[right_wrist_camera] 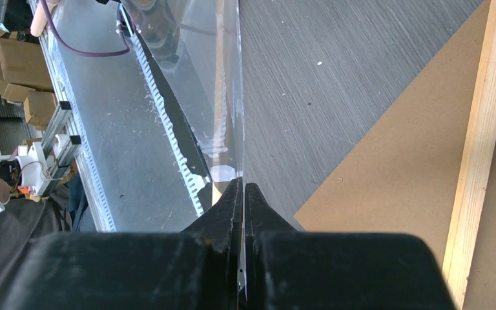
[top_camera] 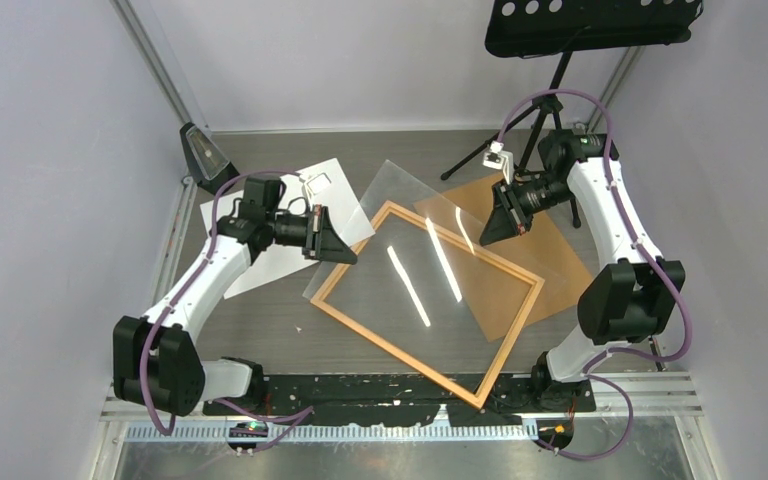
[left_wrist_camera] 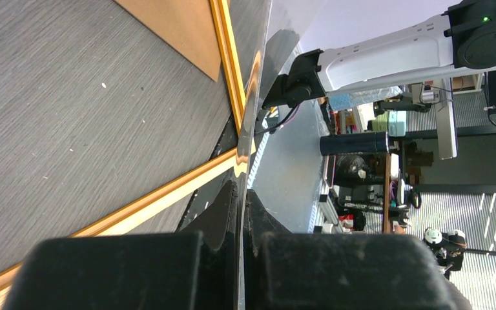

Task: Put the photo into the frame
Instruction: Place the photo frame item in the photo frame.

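A thin-edged orange wooden rectangular picture frame (top_camera: 396, 352) lies flat on the dark grey wood-grain table (top_camera: 260, 320), turned cornerwise, with one corner pointing at the arms' bases. Over it is a clear, glossy transparent rectangular sheet (top_camera: 400, 190) that catches streaks of light. The sheet covers most of the frame's opening and juts past its far and left corners. I cannot tell whether the sheet touches the wood anywhere.

The left gripper (top_camera: 332, 245) is clamped on the sheet's left edge. Its wrist camera shows the black fingers (left_wrist_camera: 219, 219) pressed together with the thin pane between them, and the frame's rail (left_wrist_camera: 168, 190) running past beneath. The right gripper (top_camera: 495, 225) is pinched on the sheet's far right edge in the same way. Its fingers (right_wrist_camera: 229, 206) are closed tight on the pane, which shows edge-on from that wrist.

The photo (top_camera: 345, 200) lies just to the left of the frame, behind and partly under the left arm, and only its plain white side is showing. Its near right corner sits just under the sheet's left portion. A flat, plain brown rectangular backing board (top_camera: 550, 250) rests on the table at the right, tucked under the frame's far right rail. A black music stand (top_camera: 590, 25) stands at the back right.
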Robot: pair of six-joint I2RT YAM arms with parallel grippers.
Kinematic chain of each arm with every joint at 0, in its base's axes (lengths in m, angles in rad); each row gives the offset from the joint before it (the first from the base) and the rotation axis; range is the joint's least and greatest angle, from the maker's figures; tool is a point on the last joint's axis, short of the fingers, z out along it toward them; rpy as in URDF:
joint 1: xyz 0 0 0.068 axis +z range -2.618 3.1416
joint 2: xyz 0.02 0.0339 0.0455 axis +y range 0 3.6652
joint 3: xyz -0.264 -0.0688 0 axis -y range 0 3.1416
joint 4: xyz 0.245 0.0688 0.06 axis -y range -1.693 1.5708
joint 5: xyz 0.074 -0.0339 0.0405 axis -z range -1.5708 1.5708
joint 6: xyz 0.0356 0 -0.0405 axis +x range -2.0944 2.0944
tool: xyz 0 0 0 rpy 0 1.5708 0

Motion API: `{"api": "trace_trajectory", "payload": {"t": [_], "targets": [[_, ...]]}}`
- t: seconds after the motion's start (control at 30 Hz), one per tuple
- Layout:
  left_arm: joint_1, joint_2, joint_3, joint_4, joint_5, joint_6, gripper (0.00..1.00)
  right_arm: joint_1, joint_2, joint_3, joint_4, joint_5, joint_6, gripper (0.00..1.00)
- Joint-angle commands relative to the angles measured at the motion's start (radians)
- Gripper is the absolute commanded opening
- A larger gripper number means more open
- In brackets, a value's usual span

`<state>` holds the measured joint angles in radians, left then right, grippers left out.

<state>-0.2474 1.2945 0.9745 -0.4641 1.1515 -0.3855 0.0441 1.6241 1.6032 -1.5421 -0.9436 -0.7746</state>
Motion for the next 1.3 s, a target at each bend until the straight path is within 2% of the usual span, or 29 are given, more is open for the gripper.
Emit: {"api": "trace_trajectory", "payload": {"t": [0.0, 0.6, 1.27], "targets": [[-0.004, -0.026, -0.004, 0.059, 0.013, -0.006, 0.00, 0.006, -0.016, 0.021, -0.010, -0.034, 0.012, 0.06], [-0.004, 0.003, -0.039, 0.109, 0.010, -0.032, 0.00, -0.009, 0.043, 0.063, -0.017, 0.008, -0.008, 0.06], [-0.006, 0.015, -0.042, 0.117, 0.007, -0.034, 0.00, -0.019, 0.037, 0.052, -0.016, 0.041, -0.006, 0.06]]}}
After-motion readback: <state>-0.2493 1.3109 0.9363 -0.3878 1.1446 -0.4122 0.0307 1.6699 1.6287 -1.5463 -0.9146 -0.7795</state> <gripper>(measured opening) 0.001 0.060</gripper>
